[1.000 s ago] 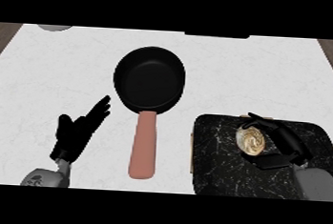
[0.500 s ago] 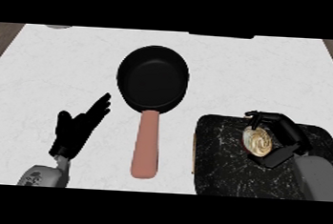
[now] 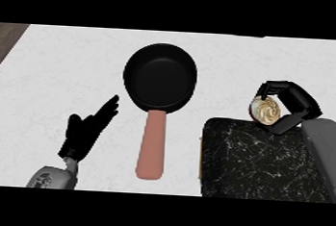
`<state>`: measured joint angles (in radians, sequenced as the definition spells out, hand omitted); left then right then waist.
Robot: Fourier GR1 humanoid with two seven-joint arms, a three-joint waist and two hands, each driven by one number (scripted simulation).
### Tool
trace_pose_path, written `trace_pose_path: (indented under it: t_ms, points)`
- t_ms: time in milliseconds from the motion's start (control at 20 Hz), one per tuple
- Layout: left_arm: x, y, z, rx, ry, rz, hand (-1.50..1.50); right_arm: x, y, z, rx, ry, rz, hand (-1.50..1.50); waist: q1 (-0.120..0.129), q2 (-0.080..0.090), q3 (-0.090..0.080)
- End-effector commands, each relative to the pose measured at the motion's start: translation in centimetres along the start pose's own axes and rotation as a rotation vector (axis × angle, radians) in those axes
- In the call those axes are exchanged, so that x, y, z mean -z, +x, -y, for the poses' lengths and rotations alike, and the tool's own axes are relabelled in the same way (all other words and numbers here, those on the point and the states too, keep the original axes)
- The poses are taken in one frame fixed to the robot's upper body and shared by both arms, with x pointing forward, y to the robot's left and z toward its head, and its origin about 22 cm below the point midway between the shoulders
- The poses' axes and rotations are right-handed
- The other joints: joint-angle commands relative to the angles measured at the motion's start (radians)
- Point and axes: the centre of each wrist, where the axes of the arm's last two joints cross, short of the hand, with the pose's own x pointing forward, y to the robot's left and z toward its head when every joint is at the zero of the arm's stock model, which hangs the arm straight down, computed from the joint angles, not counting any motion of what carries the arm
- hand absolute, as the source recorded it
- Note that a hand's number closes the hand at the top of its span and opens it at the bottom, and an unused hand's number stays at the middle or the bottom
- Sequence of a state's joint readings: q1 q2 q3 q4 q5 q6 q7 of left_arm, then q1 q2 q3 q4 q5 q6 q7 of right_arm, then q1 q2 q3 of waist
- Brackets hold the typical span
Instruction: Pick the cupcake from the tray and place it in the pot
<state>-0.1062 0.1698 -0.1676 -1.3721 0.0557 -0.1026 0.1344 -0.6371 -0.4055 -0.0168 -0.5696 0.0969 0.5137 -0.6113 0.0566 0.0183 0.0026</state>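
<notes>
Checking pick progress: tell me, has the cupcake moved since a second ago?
Yes. The cupcake, held in the right hand, has gone from the tray's middle to just past its far edge, nearer the pan.

I can read no writing, label, brand, number or sign anywhere: none on the pot (image 3: 160, 76) or its handle, none on the tray (image 3: 257, 160) beside it, none on the worktop (image 3: 67, 66) around the pot.
</notes>
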Motion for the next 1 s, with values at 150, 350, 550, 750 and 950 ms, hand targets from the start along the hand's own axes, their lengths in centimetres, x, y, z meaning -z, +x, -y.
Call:
trace_pose_path:
  t_ms: [150,350,550,750,950]
  points:
    - [-1.4,-0.3,-1.9,-0.007,0.014,-0.011,0.0,1.9,1.8,1.8,-0.121,0.036,0.125,1.5,-0.018,-0.008,0.0]
    - [-0.9,0.4,-0.3,-0.025,0.026,-0.001,0.0,3.1,3.6,2.8,-0.192,0.012,0.164,1.5,-0.028,-0.012,-0.001]
    - [0.0,0.0,-0.8,-0.003,0.029,-0.018,0.0,5.7,5.7,1.9,-0.273,-0.004,0.243,1.5,-0.038,-0.013,-0.002]
    - [-0.3,-2.1,-0.2,-0.027,0.026,-0.023,0.0,7.5,9.4,2.3,-0.408,-0.03,0.278,1.5,-0.048,-0.017,-0.003]
    - [-0.4,-1.1,-2.0,-0.016,0.054,-0.027,0.0,10.2,14.4,1.4,-0.438,-0.021,0.265,1.5,-0.055,-0.021,-0.003]
